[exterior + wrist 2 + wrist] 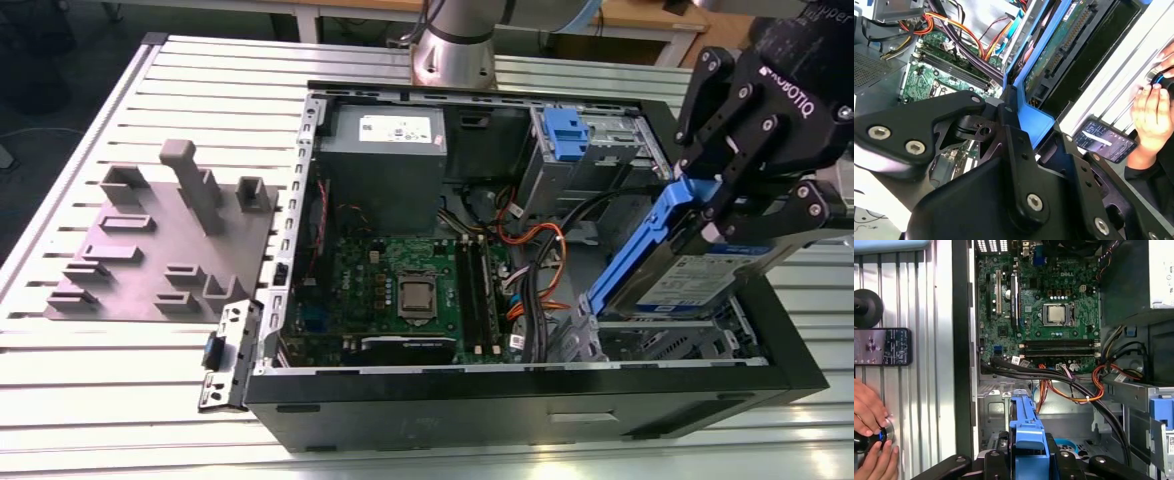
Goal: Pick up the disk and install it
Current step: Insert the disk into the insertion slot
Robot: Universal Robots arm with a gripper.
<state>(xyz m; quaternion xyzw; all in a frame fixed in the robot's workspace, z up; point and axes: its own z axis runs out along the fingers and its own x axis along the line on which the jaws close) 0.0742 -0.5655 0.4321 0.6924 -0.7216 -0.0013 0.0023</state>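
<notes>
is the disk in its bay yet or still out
Out. The disk is clamped in the gripper, tilted on edge above the empty drive bay at the computer case corner.

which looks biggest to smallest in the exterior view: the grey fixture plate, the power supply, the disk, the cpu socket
1. Grey fixture plate, on the exterior view's left.
2. Power supply and disk, held tilted in the gripper: too alike to rank, and the disk may sit nearer the camera.
3. CPU socket, clearly smallest.
</notes>
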